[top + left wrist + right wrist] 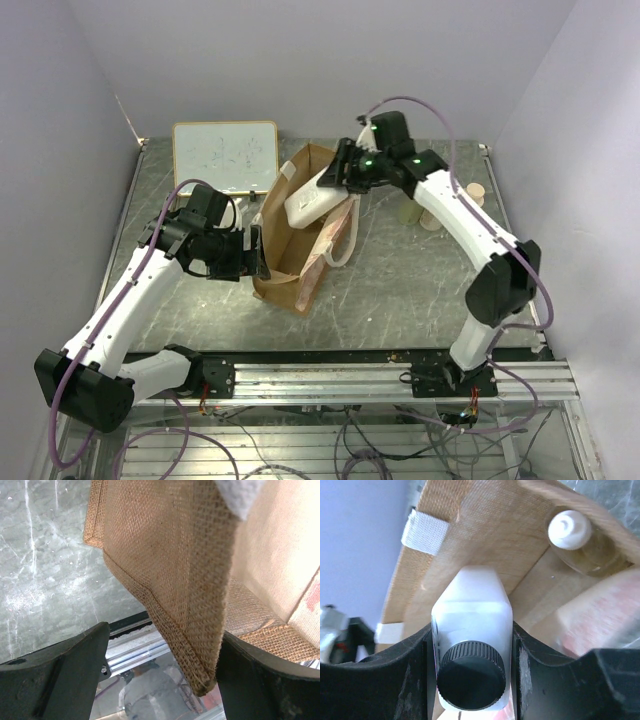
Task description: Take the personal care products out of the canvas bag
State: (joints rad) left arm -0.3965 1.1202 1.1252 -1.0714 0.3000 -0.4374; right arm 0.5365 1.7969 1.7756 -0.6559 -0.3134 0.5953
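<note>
Left end effector (258, 252) spread, right end effector (338, 180) clamped.

Soft, even light from above fills the top view, leaving faint shadows and a mild sheen on the table (400, 280), while up close the canvas bag (175, 580) weave reads sharp and the white bottle (472, 625) looks washed-out and slightly blurred.
</note>
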